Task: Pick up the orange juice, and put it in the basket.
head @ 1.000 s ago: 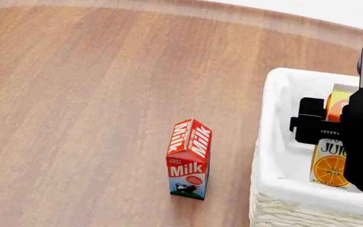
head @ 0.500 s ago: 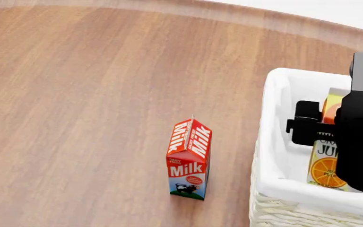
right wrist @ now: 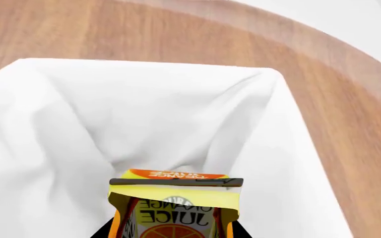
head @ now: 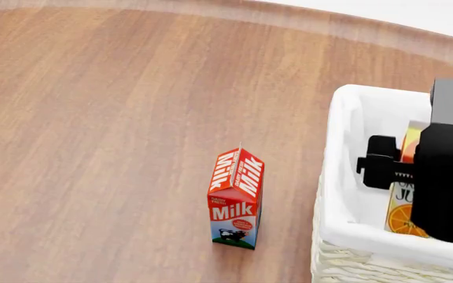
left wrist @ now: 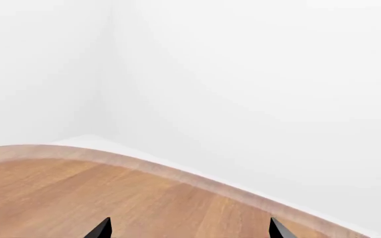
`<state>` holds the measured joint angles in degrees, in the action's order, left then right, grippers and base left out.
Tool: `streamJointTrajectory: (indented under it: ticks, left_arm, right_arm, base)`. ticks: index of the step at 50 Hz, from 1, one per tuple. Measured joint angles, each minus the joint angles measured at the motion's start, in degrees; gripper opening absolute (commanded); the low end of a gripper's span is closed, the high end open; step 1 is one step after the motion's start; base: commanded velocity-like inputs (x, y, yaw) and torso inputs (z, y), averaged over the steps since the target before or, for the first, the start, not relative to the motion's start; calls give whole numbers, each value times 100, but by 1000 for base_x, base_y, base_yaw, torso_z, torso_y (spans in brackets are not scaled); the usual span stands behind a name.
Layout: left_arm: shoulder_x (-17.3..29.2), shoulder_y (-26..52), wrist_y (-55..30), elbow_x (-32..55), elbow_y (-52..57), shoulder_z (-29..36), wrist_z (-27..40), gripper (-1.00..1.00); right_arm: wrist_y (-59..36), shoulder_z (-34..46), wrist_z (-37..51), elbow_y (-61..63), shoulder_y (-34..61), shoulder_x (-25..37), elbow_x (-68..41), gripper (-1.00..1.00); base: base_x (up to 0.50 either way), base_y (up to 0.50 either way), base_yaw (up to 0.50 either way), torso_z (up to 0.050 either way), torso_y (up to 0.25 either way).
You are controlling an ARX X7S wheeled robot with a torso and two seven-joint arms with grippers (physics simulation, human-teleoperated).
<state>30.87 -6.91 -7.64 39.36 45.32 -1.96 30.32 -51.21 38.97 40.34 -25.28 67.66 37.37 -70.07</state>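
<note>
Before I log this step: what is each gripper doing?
Left gripper: open, holding nothing.
Right gripper: closed on the juice carton, inside the basket.

Bright, even simulated light, sharp focus throughout, with faint soft shadows and no glare.

The juice [head: 402, 207] is standing upright inside the basket [head: 344, 177], its yellow-green and orange gable top showing in the right wrist view [right wrist: 175, 198] with "ORANGE JUICE" lettering and an orange slice below it. In the head view, part of its front is being hidden by black hardware. The basket [right wrist: 38, 109] is sitting on the wooden tabletop, its white cloth liner folding over the woven cream rim.
</note>
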Motion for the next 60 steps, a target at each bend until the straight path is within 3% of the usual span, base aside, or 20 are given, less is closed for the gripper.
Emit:
streamJointTrajectory:
  ticks: [60]
  left_arm:
    - [1, 21, 81, -15, -166, 78, -18, 100]
  right_arm:
    - [500, 364, -447, -996, 106, -488, 637, -100]
  base:
    - [0, 0, 0, 0, 1]
